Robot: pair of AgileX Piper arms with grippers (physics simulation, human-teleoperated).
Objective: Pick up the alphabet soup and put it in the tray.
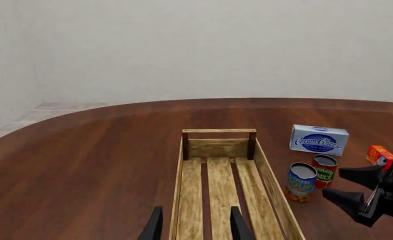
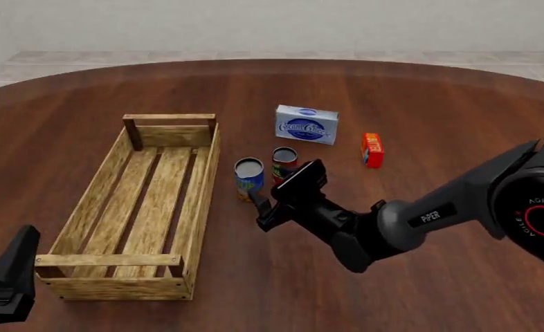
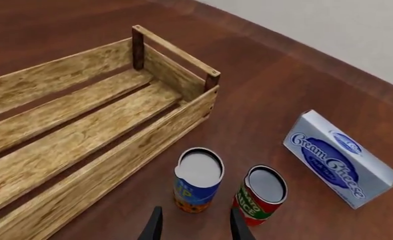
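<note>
Right gripper, fingers apart and empty, we're hovering near the upright alphabet soup at its 12 o'clock; tray at 10.

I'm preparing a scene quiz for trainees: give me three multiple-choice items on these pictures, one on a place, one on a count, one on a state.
1. Where does the alphabet soup stand?
A. inside the tray
B. on the table between the tray and the tomato sauce can
C. on top of the cream cheese box

2. How many cans are on the table?
A. one
B. two
C. four

3. What is the right gripper doing?
A. hanging open near the soup, holding nothing
B. clamped on the soup
C. resting inside the tray

Answers: 1 B, the front view shows the soup beside the tray's wall, with the red and green can on its other side. 2 B, only those two cans show. 3 A, the right wrist view shows the jaws apart just short of the soup.
</note>
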